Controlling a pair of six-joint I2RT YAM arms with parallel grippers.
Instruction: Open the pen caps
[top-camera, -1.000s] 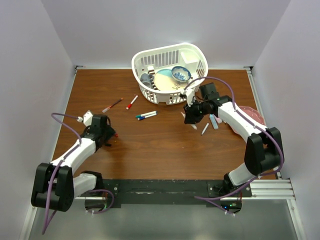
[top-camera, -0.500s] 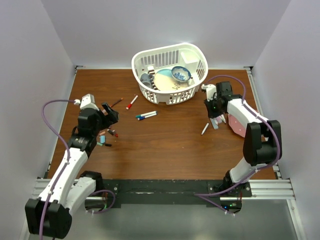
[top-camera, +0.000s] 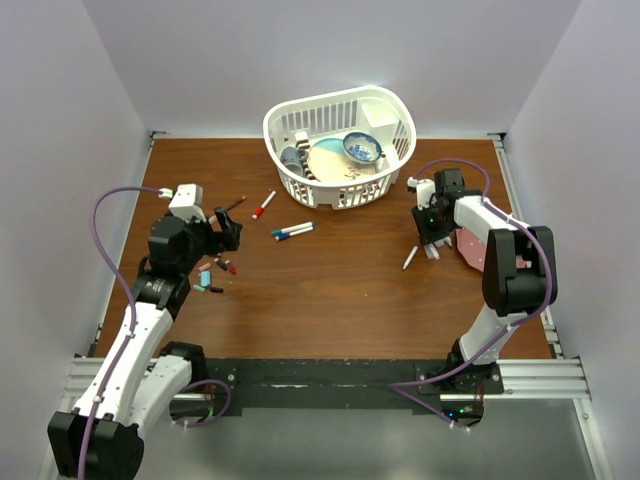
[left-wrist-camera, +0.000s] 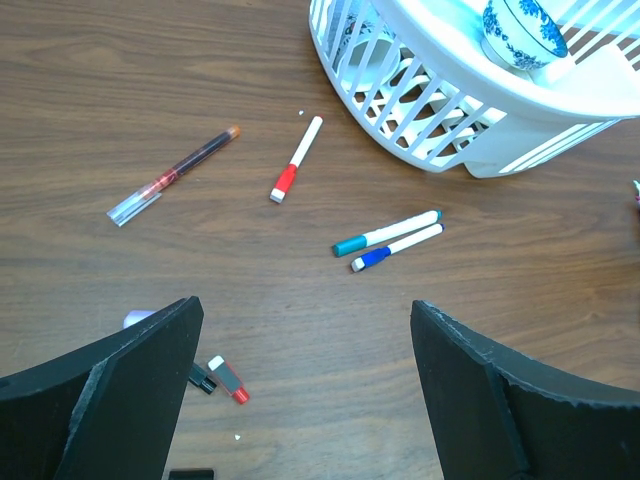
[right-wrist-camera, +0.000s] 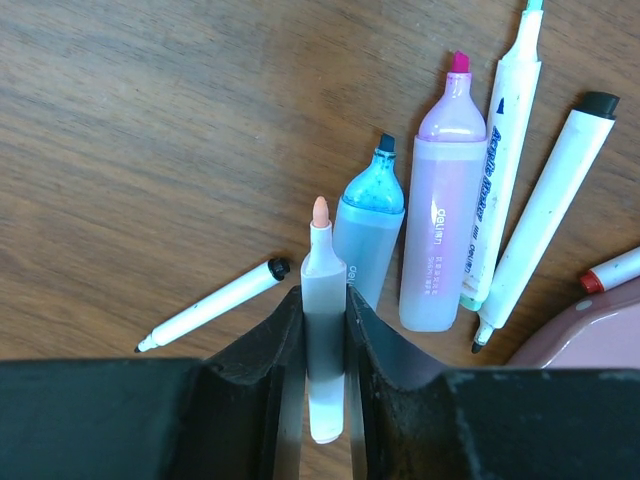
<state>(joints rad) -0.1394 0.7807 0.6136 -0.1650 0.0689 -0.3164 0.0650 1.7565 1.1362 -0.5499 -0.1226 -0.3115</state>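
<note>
Clamping an orange-tip highlighter (right-wrist-camera: 322, 255) btwn both fingers (right-wrist-camera: 385, 370), the R claw (right-wrist-camera: 322, 300) is closed down to the barrel's width. The barrel runs straight up the ctr of the wrist view, orange nib bare at the top.

Right of it on the wood table (right-wrist-camera: 120, 120), in order:
- blue highlighter (right-wrist-camera: 365, 240), right beside the held one, nib exposed
- pink highlighter (right-wrist-camera: 440, 220), nib exposed
- white acrylic marker (right-wrist-camera: 505, 150)
- black-ended white marker (right-wrist-camera: 545, 210)

A thin white pen (right-wrist-camera: 210, 308) lies lower left, its black end near the claw's left finger. A pink plate (right-wrist-camera: 590, 330) shows at the lower right corner.

In the top view the R claw (top-camera: 432, 245) sits at right, mid-height, below-right of the white basket (top-camera: 335, 192).

The L claw (left-wrist-camera: 305, 320) is spread wide, gripping and touching nothing. Its fingers (left-wrist-camera: 130, 390) fill the lower corners of its wrist view. In the top view it (top-camera: 225, 232) is at left, mid-height.

Pen caps seen from the L wrist:
- red cap (left-wrist-camera: 284, 185), on a marker upper ctr-left
- teal cap (left-wrist-camera: 350, 245) and blue cap (left-wrist-camera: 372, 258), on two markers lying side by side at ctr, below the basket
- small red-tipped piece (left-wrist-camera: 232, 382), loose at lower left by the left finger; can't tell if it's a cap

In the top view a light-blue cap (top-camera: 204, 278) lies loose at left, beside the L arm. A clear red pen (left-wrist-camera: 175, 175) lies upper left.
</note>
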